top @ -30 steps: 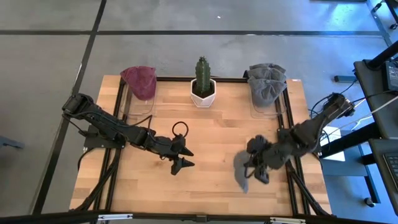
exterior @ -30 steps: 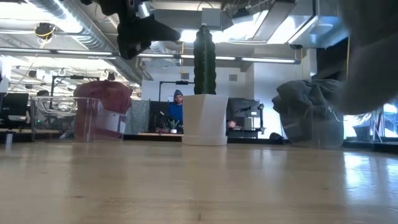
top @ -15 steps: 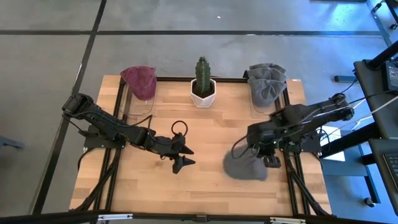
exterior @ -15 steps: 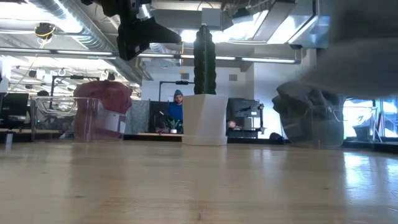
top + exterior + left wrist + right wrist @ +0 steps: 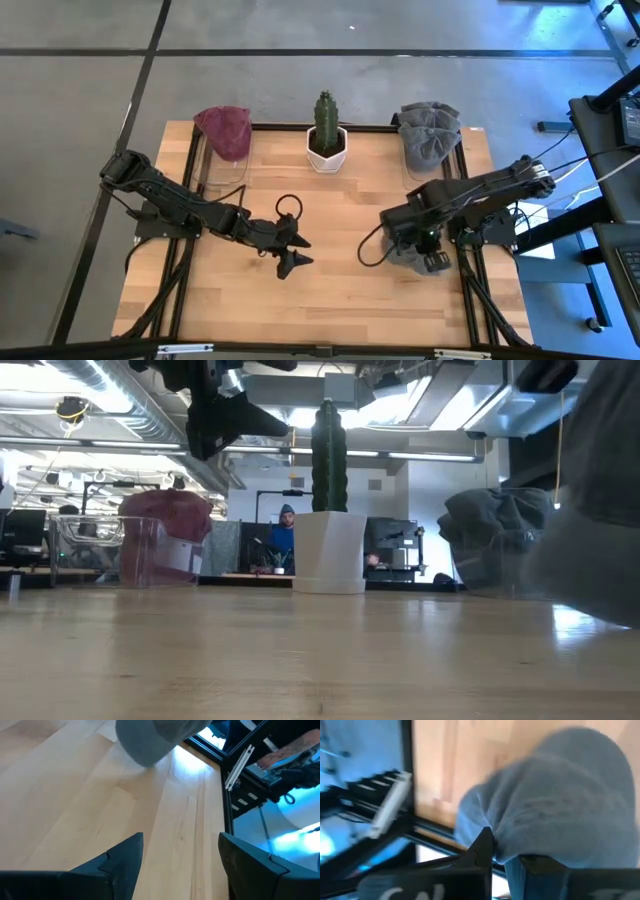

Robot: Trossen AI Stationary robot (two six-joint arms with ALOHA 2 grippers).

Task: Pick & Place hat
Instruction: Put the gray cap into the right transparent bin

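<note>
Dangling from my right gripper [image 5: 428, 243] is the soft grey fabric hat [image 5: 408, 255], bunched beneath my fingers [image 5: 482, 847], which pinch its cloth over the right side of the pale wooden table [image 5: 330, 290]. My left gripper [image 5: 292, 252] hovers mid-table, fingers spread, well apart from the hat.

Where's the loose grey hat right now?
In the high view the grey hat hangs from the right tool, over the table's right side, in front of the bin of grey hats.
</note>
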